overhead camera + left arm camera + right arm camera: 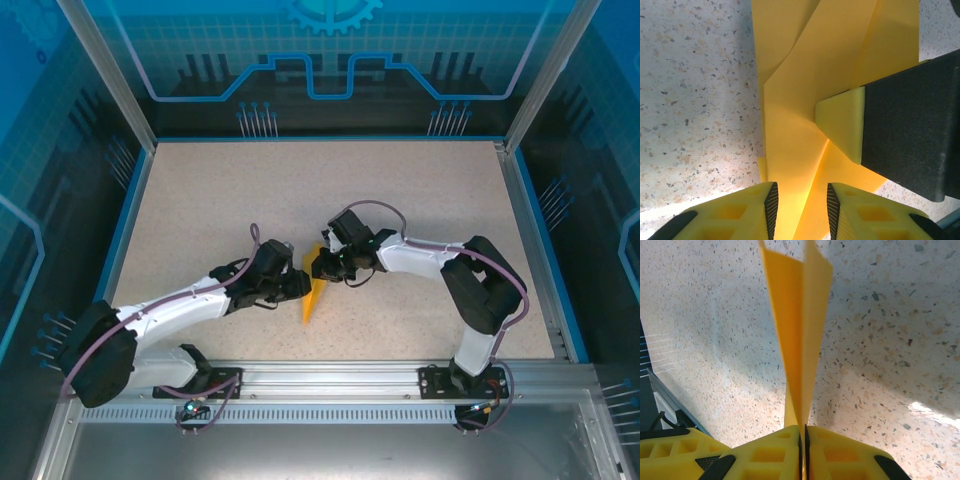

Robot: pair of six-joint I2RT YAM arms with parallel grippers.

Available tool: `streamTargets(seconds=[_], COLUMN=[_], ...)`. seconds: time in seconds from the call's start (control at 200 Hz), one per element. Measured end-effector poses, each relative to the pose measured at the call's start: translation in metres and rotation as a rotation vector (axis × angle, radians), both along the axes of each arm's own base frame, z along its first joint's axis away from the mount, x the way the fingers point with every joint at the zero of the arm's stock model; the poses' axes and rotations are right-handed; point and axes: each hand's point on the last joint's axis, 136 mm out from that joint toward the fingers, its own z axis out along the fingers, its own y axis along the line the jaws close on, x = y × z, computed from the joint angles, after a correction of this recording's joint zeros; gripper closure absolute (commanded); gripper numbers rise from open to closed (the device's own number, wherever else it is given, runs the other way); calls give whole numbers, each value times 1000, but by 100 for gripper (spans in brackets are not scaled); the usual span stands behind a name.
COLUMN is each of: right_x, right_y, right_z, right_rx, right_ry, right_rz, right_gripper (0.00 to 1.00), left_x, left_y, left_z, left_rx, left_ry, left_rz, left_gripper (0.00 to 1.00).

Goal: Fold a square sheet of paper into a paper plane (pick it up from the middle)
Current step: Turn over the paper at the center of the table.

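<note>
I count one paper plane and two sets of jaws: right jaws pinched tight on it, left jaws slightly parted, paper beyond their tips.

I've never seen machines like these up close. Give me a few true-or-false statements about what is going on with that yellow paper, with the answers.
1. The right end effector is clamped shut on the orange-yellow paper. True.
2. The paper lies flat as an unfolded square. False: it is folded into a narrow shape that tapers to a point.
3. The left end effector has its jaws apart, with the paper beyond their tips. True.
4. The two arms are working at opposite corners of the table. False: both end effectors meet at the paper, near the middle of the table.
</note>
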Motion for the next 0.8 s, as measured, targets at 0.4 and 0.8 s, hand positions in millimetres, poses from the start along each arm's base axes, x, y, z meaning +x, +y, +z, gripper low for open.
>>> streamTargets(seconds=[0.4,0.8], right_x=[-11,-6], right_y=[-53,-141], right_z=[20,68], right_rx=[-218,-953], right_ry=[-87,-242], right_rz=[13,-32], right_gripper=[89,87], left_x=[10,9], left_y=[18,56], left_z=[7,-2], left_rx=[-3,29], left_ry=[-30,-48], left_rz=[65,205], left_gripper=[64,63])
